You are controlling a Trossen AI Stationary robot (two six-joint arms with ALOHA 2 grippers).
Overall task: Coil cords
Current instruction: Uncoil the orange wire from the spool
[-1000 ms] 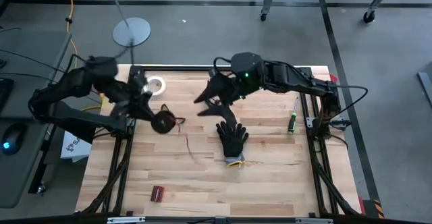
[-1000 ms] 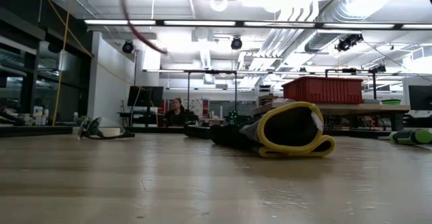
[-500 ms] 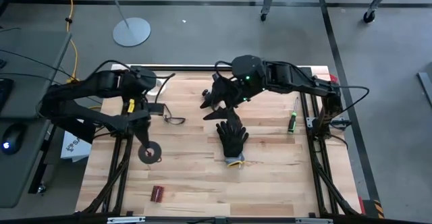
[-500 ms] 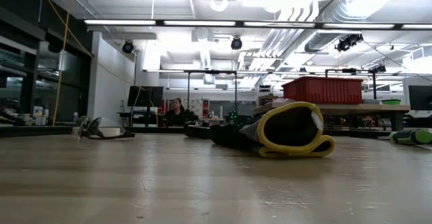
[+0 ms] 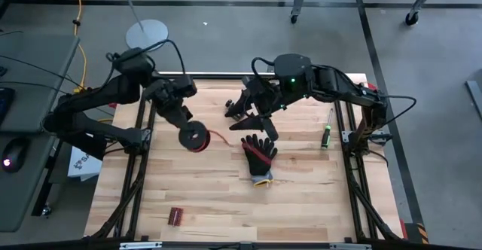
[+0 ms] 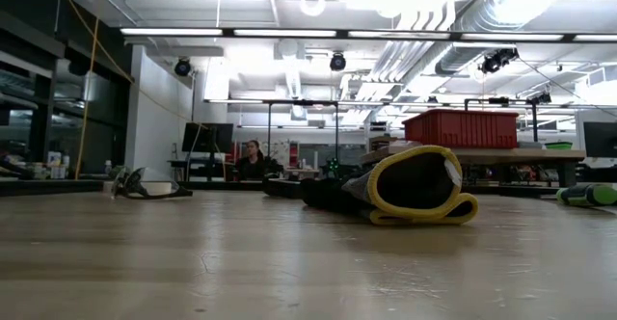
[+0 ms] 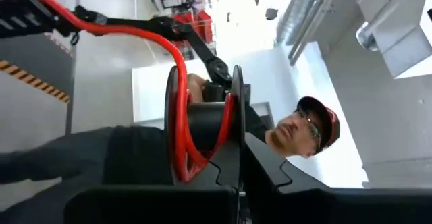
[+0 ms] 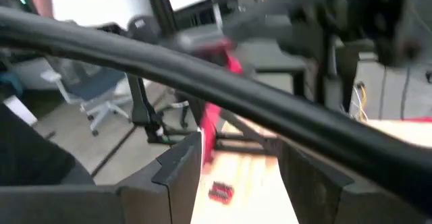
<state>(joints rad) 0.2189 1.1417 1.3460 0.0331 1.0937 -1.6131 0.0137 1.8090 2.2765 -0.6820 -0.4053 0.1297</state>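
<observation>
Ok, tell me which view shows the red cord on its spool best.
The left wrist view: the red cord fills it, wound on the black spool in the left tool. The high view shows it small; the right wrist view blurred; the low view misses it.

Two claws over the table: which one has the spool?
The left claw, shut on the black spool of red cord. The right claw is open beside the black glove, holding nothing.

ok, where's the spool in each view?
High: spool left of centre over the table, on the left gripper, red cord trailing toward the right gripper.
Low: not in it.
Left wrist: spool centre frame, clamped by the fingers.
Right wrist: too blurred to tell; only a red streak mid-frame.
Shared landmark: the red cord.
</observation>
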